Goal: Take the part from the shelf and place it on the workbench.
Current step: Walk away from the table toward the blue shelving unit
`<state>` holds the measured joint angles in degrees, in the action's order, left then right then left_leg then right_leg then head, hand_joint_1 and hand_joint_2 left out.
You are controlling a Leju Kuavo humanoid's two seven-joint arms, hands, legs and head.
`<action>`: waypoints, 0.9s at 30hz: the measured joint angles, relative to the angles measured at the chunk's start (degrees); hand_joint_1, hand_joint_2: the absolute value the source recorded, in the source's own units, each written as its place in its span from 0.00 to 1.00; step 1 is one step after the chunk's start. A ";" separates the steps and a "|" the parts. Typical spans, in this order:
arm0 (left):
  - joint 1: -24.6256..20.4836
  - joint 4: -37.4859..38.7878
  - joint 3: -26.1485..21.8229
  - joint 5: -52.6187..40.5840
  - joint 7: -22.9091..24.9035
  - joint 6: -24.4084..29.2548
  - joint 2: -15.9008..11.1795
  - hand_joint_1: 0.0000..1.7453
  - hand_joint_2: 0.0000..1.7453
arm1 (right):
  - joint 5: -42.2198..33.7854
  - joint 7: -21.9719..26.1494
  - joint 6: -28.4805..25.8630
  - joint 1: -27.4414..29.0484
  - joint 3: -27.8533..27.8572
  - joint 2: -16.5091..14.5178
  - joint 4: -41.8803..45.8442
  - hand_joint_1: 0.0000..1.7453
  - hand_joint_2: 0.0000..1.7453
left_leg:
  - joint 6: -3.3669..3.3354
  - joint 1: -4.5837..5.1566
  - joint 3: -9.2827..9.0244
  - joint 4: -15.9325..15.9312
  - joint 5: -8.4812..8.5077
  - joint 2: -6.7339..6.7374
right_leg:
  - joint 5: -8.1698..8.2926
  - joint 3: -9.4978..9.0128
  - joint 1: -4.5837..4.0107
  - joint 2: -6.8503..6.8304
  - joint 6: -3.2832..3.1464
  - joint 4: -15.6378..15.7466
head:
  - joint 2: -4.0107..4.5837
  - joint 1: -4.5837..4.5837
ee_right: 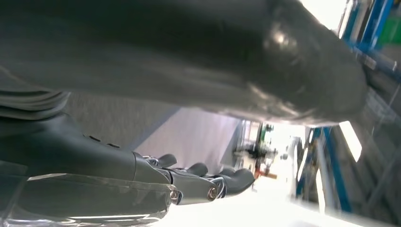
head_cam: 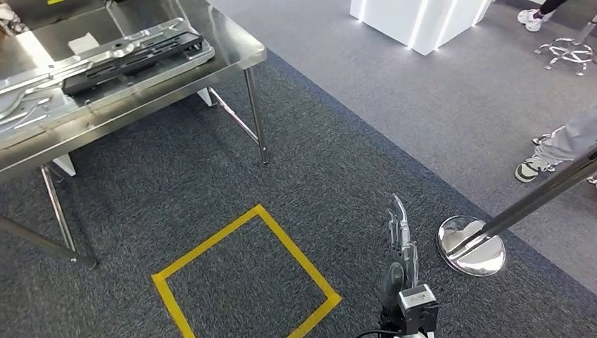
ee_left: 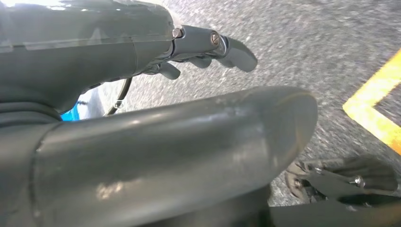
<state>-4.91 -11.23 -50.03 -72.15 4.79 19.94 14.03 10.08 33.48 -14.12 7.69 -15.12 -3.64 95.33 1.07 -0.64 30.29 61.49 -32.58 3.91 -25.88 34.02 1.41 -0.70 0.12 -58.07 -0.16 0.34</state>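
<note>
Long stamped silver-and-black metal part (head_cam: 127, 56) lies along our steel table's (head_cam: 239, 53) near edge, well ahead-left of both arms, our left robot hand (ee_left: 208, 47) and right robot hand (ee_right: 198, 182) loosely extended, grasping nothing.

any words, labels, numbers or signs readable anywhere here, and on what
None can be read.
The yellow tape square on the grey carpet is a plain outline with no lettering.
The white paper sheet on the steel workbench looks blank.
A yellow patch at the head view's top edge is cut off, too little to read.
The blue frame in the right wrist view is blurred, with no legible label.
</note>
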 joint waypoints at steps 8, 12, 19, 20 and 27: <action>0.55 0.00 -0.59 2.60 -2.72 -3.98 -0.13 0.00 0.00 | 0.40 -0.15 -0.55 0.25 -0.65 0.20 0.22 0.00 0.00 | -0.67 -0.24 0.64 1.18 1.70 -6.82 | 0.55 0.79 -0.28 6.39 -0.04 -0.61 | 0.00 -0.07; 0.57 0.00 -2.39 5.65 -6.42 -11.06 -0.65 0.00 0.00 | 0.45 0.14 -0.60 0.42 -0.79 0.30 0.19 0.00 0.00 | -1.48 -0.04 -0.89 -3.22 3.03 -8.88 | 1.54 1.66 0.12 9.36 1.81 -0.29 | -0.01 -0.03; 1.89 -0.01 -4.99 7.92 -9.76 -30.85 -6.73 0.00 0.00 | 1.94 0.81 -1.15 0.54 -2.40 0.27 -0.41 0.00 0.00 | -3.05 0.29 -0.64 -4.40 4.33 -1.96 | -6.56 8.68 -0.19 1.12 2.76 -15.51 | -0.01 0.37; 2.11 -0.01 -5.26 8.02 -9.75 -31.45 -7.37 0.00 0.00 | 1.97 0.81 -1.22 0.62 -2.47 0.28 -0.55 0.00 0.00 | -3.03 0.39 -0.57 -4.38 4.32 -1.04 | -6.31 8.50 -0.14 0.90 2.78 -15.88 | -0.01 0.37; 2.89 -0.02 -6.62 8.32 -7.82 -35.22 -8.98 0.00 0.00 | 2.26 1.41 -1.04 0.19 -2.50 -0.13 -1.09 0.00 0.00 | -1.57 1.01 -1.32 -4.24 3.56 3.31 | -1.04 -1.45 -1.37 -2.76 0.43 0.17 | -0.01 0.30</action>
<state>-2.02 -11.26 -56.65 -63.83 -3.03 -15.28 5.05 12.33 34.89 -15.16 7.88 -17.62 -3.77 94.24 -0.50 0.37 28.97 57.25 -29.02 7.22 -26.92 32.57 0.04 -3.47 0.55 -57.90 -0.17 0.64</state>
